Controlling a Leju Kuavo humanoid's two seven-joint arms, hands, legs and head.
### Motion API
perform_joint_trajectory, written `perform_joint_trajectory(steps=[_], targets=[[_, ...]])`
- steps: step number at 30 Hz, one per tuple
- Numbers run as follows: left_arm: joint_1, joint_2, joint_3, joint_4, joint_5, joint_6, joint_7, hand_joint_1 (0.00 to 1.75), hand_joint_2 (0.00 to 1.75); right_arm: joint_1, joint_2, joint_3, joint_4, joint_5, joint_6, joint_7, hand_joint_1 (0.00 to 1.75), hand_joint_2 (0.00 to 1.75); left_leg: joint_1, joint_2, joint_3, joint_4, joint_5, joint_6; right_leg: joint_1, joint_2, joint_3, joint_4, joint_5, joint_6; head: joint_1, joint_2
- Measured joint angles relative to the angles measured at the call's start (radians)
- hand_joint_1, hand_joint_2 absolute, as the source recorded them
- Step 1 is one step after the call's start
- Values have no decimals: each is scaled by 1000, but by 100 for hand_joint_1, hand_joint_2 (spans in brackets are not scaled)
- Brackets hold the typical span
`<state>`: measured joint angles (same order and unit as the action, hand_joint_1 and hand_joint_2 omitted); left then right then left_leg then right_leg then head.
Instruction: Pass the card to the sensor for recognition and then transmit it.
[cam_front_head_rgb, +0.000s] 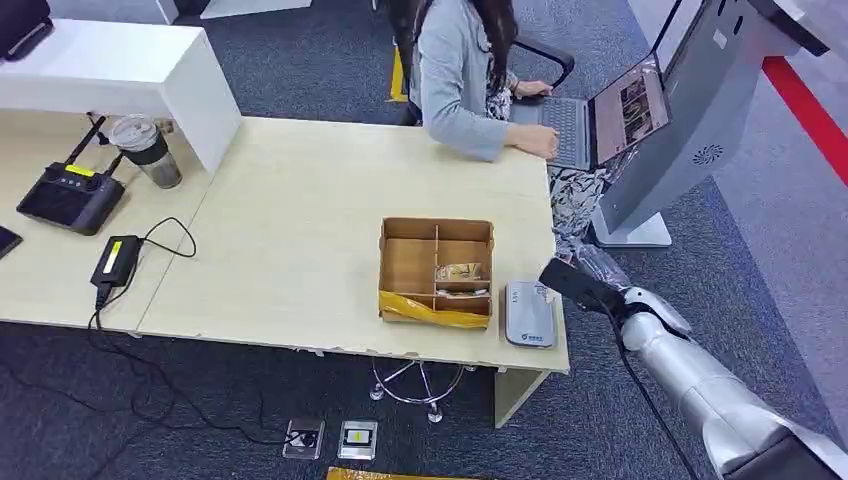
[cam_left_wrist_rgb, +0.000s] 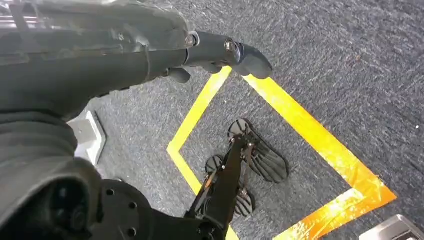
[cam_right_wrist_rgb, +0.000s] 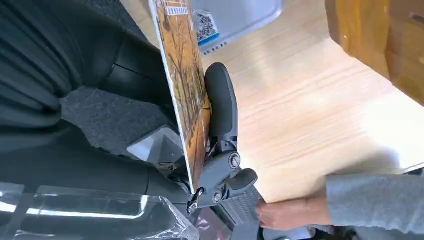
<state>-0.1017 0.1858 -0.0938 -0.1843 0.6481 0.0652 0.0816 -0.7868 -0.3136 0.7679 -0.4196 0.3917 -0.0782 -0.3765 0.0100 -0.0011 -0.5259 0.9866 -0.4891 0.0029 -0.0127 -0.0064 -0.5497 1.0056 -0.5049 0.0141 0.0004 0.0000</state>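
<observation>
Card held edge-on by the right hand beside the card reader.

The card (cam_right_wrist_rgb: 187, 95), printed with an autumn scene, is pinched in the right hand (cam_right_wrist_rgb: 220, 150), fingers (cam_right_wrist_rgb: 221, 102) pressed along its long axis, over the table (cam_front_head_rgb: 300, 220) edge near the grey reader (cam_front_head_rgb: 529, 313). A divided cardboard box (cam_front_head_rgb: 436, 270) holds small packets. The left hand (cam_left_wrist_rgb: 220, 52) hangs empty, fingers extended, above carpet.

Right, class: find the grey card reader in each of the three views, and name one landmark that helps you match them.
Head view: the reader lies at the table's near right corner, just right of the box.
Right wrist view: its grey body with a printed code lies on the table beyond the held card.
Left wrist view: not in it; the camera faces floor with yellow tape.
Shared landmark: the box, beside the reader in both.
</observation>
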Motion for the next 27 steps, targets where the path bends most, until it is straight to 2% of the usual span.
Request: perform_joint_trajectory(steps=[13, 27], targets=[[0, 3, -15, 0, 2, -8, 0, 0, 0, 35, 7, 0, -40, 24, 17, 15, 175, 175, 0, 0, 0, 0, 0, 0, 0, 0, 0, 0, 0, 0, 0, 0], [0, 11, -32, 0, 5, -6, 8, 0, 0, 59, 39, 0, -45, 7, 3, 18, 175, 175, 0, 0, 0, 0, 0, 0, 0, 0, 0, 0, 0, 0, 0, 0]])
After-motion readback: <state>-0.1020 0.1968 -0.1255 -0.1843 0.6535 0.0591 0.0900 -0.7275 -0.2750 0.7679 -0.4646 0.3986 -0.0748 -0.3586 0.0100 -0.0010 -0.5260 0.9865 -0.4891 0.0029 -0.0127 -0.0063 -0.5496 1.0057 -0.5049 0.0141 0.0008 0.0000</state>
